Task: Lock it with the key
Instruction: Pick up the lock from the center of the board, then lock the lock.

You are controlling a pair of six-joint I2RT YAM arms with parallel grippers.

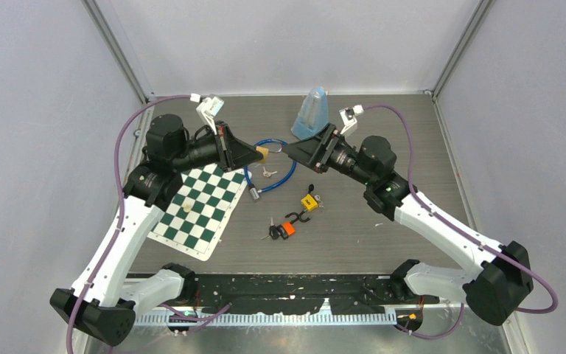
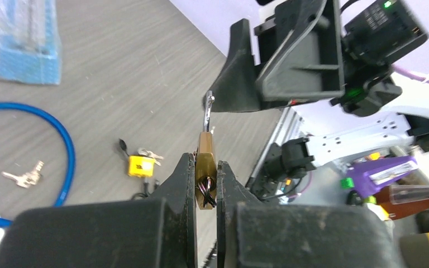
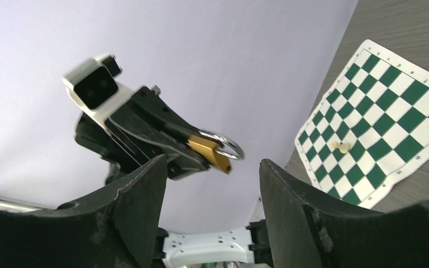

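Observation:
My left gripper (image 1: 259, 155) is shut on a brass padlock (image 1: 264, 153) and holds it in the air above the table. In the left wrist view the padlock (image 2: 205, 167) sits between the pads, silver shackle (image 2: 208, 111) pointing away, with a dark keyhole in its base. My right gripper (image 1: 289, 151) is open and empty, facing the padlock at close range. The padlock (image 3: 209, 152) shows just beyond its spread fingers (image 3: 145, 190). A pair of silver keys (image 1: 267, 172) lies on the table inside a blue cable loop (image 1: 292, 166).
A yellow padlock with keys (image 1: 309, 200) and an orange padlock with keys (image 1: 287, 228) lie at table centre. A green-and-white chess mat (image 1: 199, 210) with a pawn (image 1: 189, 206) lies at the left. A blue pouch (image 1: 311, 114) stands at the back.

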